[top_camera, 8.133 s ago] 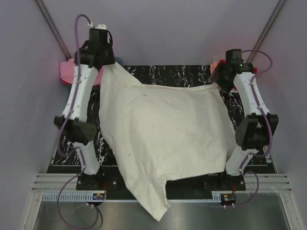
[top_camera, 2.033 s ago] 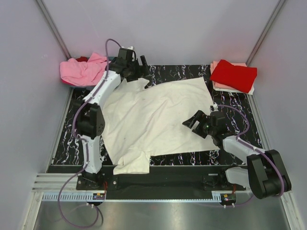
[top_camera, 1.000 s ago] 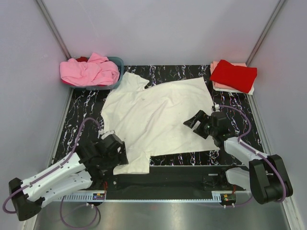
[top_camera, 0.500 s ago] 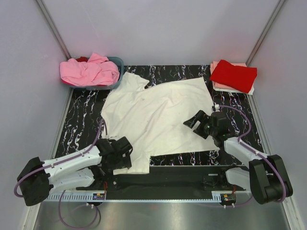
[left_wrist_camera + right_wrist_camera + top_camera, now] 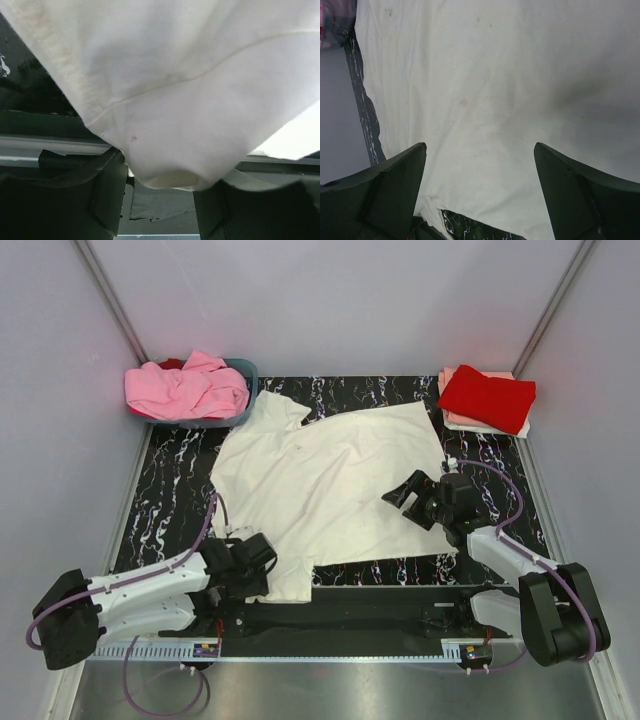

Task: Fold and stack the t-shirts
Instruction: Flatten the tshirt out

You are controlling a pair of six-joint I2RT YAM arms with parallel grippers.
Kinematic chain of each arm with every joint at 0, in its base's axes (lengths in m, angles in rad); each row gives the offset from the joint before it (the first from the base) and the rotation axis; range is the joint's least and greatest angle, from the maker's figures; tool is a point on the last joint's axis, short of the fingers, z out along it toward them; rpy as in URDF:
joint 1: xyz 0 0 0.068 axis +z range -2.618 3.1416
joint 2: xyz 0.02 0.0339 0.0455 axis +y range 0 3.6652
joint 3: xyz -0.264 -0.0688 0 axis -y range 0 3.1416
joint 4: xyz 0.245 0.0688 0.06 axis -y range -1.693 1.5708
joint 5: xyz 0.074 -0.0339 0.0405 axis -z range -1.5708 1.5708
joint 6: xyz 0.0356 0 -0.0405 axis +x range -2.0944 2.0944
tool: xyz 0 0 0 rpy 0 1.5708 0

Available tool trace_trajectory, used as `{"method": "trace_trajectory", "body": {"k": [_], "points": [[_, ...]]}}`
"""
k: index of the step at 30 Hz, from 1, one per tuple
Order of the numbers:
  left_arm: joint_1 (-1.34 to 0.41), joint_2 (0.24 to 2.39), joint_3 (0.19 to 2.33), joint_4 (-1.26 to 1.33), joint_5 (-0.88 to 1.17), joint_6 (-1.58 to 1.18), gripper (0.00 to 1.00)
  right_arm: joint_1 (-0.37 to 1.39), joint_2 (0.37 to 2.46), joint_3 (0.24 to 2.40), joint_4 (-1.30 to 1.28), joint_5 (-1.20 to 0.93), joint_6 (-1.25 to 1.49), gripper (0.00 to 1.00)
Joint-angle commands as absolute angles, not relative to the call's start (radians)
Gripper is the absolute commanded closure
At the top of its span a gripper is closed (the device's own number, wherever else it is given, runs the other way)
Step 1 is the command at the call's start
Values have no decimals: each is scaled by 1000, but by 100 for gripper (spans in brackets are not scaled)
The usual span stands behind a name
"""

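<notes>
Cream-white cloth covers most of the black marbled table (image 5: 165, 490). The cream-white t-shirt (image 5: 330, 475) lies opened out flat, probably so its sleeves and sides can be turned inward for folding. Past this shirt's far-left sleeve stands the blue-grey basket (image 5: 246, 372), with a pink t-shirt (image 5: 185, 390) heaped in it, seemingly waiting its turn. Off the shirt's far-right corner, a red t-shirt (image 5: 487, 395) lies folded on a pale peach t-shirt (image 5: 456, 421), a stack this one should join.

The left gripper (image 5: 255, 558) lies low at the shirt's near-left sleeve (image 5: 285, 582), which is mostly flat. Taking hold there would let the arm fold it over. In the left wrist view the sleeve's hem bulges between the two fingers, which stand partly drawn in on either side of it. Whether they actually pinch the cloth I cannot tell.

The right gripper (image 5: 403, 498) sits over the shirt's near-right part with its jaws spread wide and nothing between them. It is perhaps ready to pin the cloth or take the opposite side.
</notes>
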State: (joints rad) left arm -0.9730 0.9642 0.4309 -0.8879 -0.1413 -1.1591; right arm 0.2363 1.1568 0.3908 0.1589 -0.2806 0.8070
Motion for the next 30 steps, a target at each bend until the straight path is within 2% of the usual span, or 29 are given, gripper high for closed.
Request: {"method": "trace_trajectory", "body": {"k": [1, 4, 5, 8, 12, 15, 21, 22, 28, 30], "points": [[-988, 919, 416, -864, -176, -1170, 48, 230, 1144, 416, 175, -284, 804, 4], [-1002, 894, 413, -859, -183, -1170, 53, 232, 1146, 417, 173, -282, 805, 4], [-1005, 888, 410, -859, -187, -1170, 61, 232, 1147, 417, 173, -282, 805, 4], [-1017, 859, 399, -851, -192, -1172, 77, 232, 1150, 420, 170, -282, 805, 4], [-1017, 813, 388, -848, -181, -1177, 94, 232, 1157, 423, 167, -282, 805, 4], [-1017, 798, 409, -864, -164, -1178, 99, 233, 1155, 425, 166, -281, 805, 4], [-1017, 792, 557, -994, -192, -1169, 100, 232, 1112, 440, 97, -232, 807, 5], [-1017, 790, 615, -1055, -202, -1169, 97, 232, 1086, 452, 59, -216, 807, 5], [-1017, 733, 689, -1197, -210, -1190, 88, 232, 916, 566, -421, -3, 894, 2], [-1017, 701, 677, -1195, -193, -1196, 85, 232, 858, 586, -480, 27, 905, 1]]}}
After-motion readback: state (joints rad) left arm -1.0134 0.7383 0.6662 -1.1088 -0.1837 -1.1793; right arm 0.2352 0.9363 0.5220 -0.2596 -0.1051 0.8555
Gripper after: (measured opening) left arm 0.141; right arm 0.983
